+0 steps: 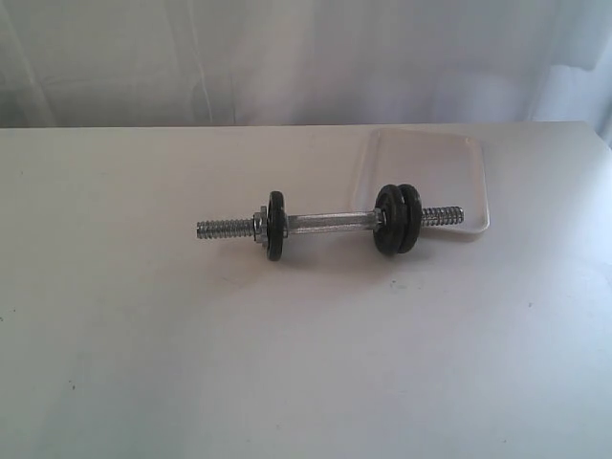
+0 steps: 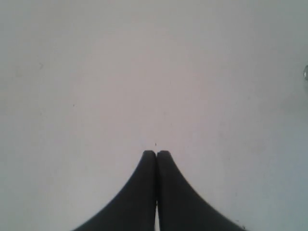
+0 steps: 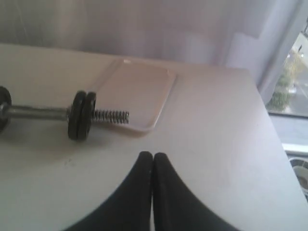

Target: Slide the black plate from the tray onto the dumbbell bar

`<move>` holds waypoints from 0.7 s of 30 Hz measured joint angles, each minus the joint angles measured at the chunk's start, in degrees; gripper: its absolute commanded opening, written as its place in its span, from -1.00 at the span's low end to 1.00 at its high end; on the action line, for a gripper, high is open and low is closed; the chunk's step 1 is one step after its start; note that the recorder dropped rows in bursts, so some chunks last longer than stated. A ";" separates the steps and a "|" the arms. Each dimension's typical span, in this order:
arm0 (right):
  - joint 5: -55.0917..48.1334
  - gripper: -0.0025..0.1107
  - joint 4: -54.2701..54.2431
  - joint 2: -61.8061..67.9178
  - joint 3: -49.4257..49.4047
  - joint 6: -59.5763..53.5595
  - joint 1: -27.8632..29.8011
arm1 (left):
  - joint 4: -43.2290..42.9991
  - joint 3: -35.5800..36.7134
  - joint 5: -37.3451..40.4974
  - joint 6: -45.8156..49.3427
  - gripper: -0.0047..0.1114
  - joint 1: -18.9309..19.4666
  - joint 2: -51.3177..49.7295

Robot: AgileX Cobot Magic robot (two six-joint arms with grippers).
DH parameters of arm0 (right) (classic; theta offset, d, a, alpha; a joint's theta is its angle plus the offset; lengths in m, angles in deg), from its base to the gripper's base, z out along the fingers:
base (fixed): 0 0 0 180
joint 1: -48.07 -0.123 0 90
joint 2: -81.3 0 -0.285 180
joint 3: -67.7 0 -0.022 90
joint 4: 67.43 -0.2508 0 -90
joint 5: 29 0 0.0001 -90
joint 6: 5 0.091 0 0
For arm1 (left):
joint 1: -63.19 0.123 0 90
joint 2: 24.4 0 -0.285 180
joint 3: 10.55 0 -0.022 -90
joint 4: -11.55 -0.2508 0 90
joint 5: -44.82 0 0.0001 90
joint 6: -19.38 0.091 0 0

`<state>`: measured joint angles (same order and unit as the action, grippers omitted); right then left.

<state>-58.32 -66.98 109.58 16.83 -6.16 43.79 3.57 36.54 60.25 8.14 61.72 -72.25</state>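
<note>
Only the exterior view takes in the whole short chrome steel dumbbell bar [image 1: 330, 223] on the white table [image 1: 287, 363]. A silver collar nut [image 1: 258, 227] and a single black disc [image 1: 276, 227] sit toward one threaded end. Toward the other, the round matte-black plate [image 1: 412, 219] sits on the bar against a twin disc [image 1: 389, 219], and that end reaches over the front rim of the shallow white square tray [image 1: 430, 163]. The right wrist view cuts the single disc off at its frame edge and shows the right gripper [image 3: 152, 155] with fingers pressed together on nothing; the left wrist view gives only bare table and the left gripper [image 2: 156, 153], likewise closed (a glint at the picture's edge is too small to name).
</note>
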 measured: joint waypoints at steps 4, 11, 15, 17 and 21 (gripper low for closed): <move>1.24 -0.96 0.00 -6.80 -1.37 0.09 0.00 | 0.00 1.65 -2.01 -0.29 -0.92 0.00 6.20; 2.86 -0.96 0.00 -19.37 -2.84 0.09 0.00 | 0.00 4.94 -5.78 -0.43 -0.92 0.00 20.63; 2.67 -0.96 -0.45 -20.19 -2.93 0.09 0.00 | 0.00 7.66 -9.78 -0.43 -0.92 -0.11 29.47; 2.67 -0.96 -0.45 -20.19 -2.93 0.09 0.00 | 0.00 8.62 -11.02 0.36 -0.92 -0.11 33.52; 2.67 -0.96 -0.75 -20.28 -2.93 0.09 0.00 | -0.13 9.21 -12.84 1.85 -0.92 -0.84 39.40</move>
<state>-55.65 -67.73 89.30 13.90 -6.07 43.79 3.44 45.75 47.41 9.99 60.88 -32.85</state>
